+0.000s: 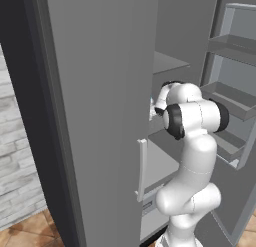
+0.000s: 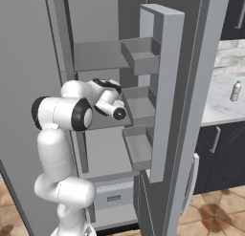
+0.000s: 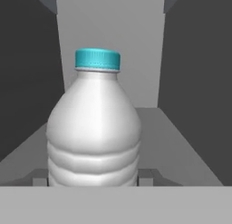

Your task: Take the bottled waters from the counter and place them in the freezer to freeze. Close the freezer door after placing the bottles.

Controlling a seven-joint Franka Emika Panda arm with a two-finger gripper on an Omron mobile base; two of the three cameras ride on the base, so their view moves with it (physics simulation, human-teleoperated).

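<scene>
One bottled water [image 3: 93, 123], white and ribbed with a teal cap, stands upright right in front of the hand camera. My gripper [image 3: 93, 177] is shut on its lower body, one fingertip [image 3: 40, 177] showing on each side. Behind it lie a grey shelf [image 3: 176, 141] and the back wall of the freezer [image 2: 95, 58]. My hand [image 2: 109, 100] reaches into the freezer at its middle shelf. I cannot tell whether the bottle rests on the shelf. The freezer door [image 2: 165, 87] stands wide open. Another bottled water [image 2: 235, 91] stands on the counter [image 2: 220, 108] to the right.
The open door carries three grey bins [image 2: 141, 56] close to my hand's right. A closed grey door panel [image 1: 100, 116] with a slim handle [image 1: 142, 168] blocks the left. Drawers [image 2: 112, 198] sit at the freezer's bottom. Dark cabinet fronts [image 2: 220, 154] stand under the counter.
</scene>
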